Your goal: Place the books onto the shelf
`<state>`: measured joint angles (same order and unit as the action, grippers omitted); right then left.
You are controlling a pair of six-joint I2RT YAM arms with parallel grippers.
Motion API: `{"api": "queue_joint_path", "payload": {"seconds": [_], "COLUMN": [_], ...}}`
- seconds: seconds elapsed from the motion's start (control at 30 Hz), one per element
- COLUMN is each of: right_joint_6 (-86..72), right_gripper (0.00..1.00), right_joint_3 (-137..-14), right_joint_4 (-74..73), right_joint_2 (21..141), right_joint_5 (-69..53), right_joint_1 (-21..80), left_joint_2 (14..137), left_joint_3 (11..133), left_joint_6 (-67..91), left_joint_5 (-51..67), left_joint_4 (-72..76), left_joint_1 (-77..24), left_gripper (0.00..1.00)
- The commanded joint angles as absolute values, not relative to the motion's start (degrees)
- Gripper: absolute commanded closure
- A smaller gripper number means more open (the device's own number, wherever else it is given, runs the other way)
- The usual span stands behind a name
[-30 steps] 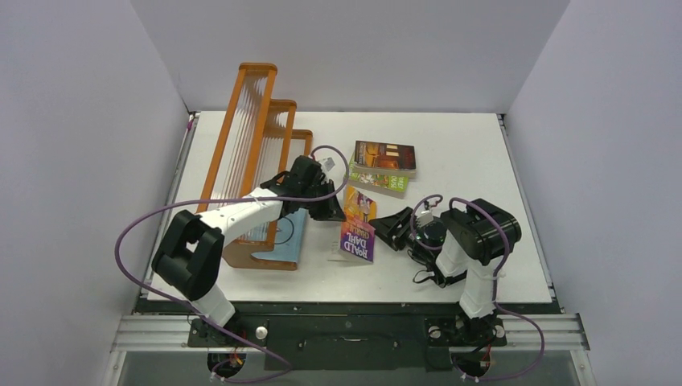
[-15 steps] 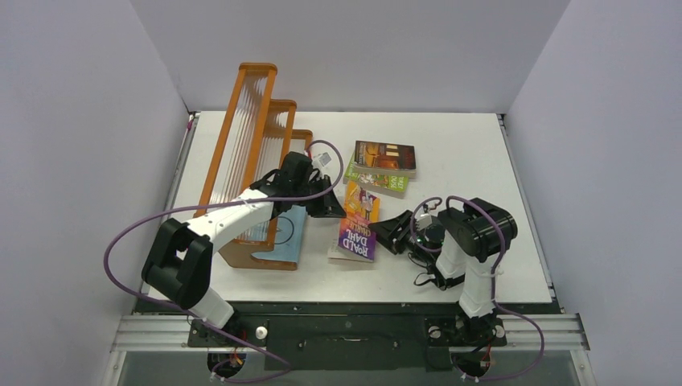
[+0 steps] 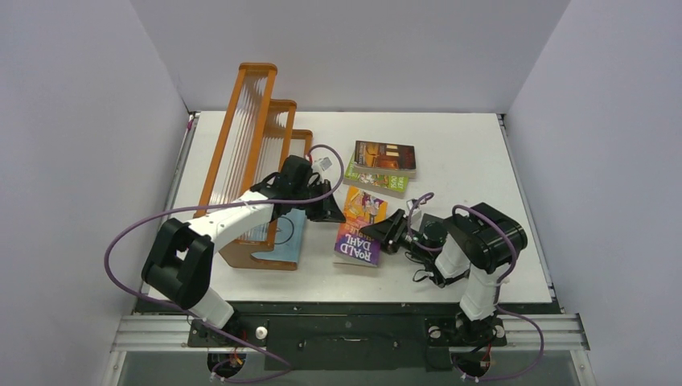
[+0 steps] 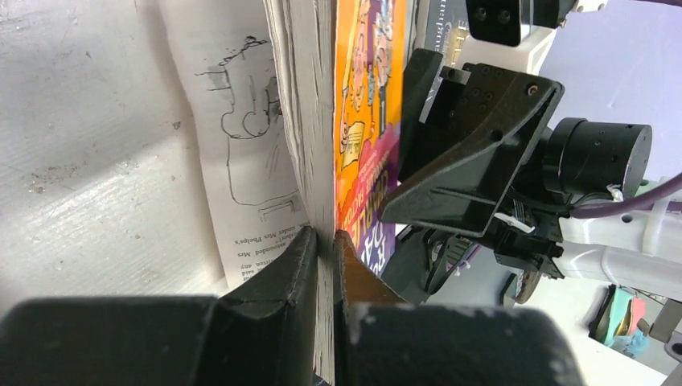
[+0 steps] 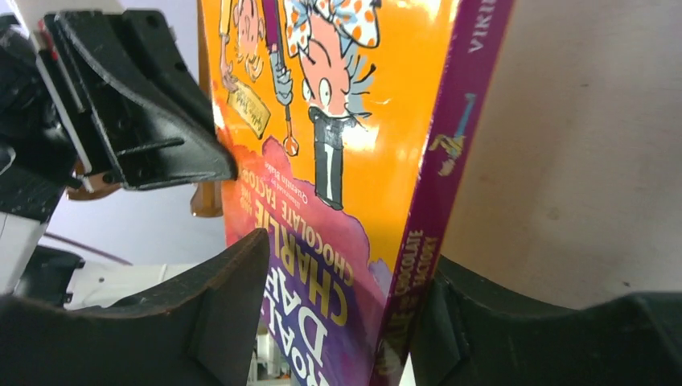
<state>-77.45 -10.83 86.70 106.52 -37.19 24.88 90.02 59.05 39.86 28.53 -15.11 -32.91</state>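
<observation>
From above, the left gripper [image 3: 326, 207] grips the left edge of the Roald Dahl book [image 3: 360, 229], which is held up above the table [image 3: 466, 153] just right of the shelf [image 3: 257, 137]. The right gripper [image 3: 384, 233] is at its spine. The left wrist view shows the jaws clamped on the page edge. In the right wrist view the jaws stand apart, straddling the purple spine.

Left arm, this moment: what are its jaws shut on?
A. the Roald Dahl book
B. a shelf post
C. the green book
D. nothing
A: the left wrist view shows the left gripper pinched shut on the edge of the Roald Dahl book, with the pages and orange cover running up from between the jaws.
</observation>
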Motion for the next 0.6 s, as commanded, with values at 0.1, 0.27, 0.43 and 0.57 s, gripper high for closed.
{"api": "queue_joint_path", "payload": {"seconds": [0.1, 0.27, 0.43, 0.57], "right_joint_6": [-77.6, -78.6, -79.2, -79.7], "right_gripper": [0.66, 1.0, 1.0, 1.0], "right_joint_3": [-12.5, -12.6, -11.4, -9.9], "right_joint_4": [92.6, 92.6, 92.6, 92.4], "right_joint_2": [105.2, 106.5, 105.8, 105.1], "right_joint_5": [-37.9, -37.6, -36.7, -34.6], "right_joint_1": [26.1, 26.1, 26.0, 25.7], "left_joint_2": [89.7, 89.2, 88.0, 82.8], "left_joint_3": [59.4, 59.2, 62.9, 69.8], "left_joint_6": [39.6, 38.8, 33.9, 29.4], "left_joint_5": [31.3, 30.9, 30.1, 23.4], "left_joint_4": [-10.3, -11.4, -17.6, -27.1], "left_joint_1": [-32.8, -32.7, -32.9, -34.1], "left_gripper": [1.0, 1.0, 0.45, 0.03]}}
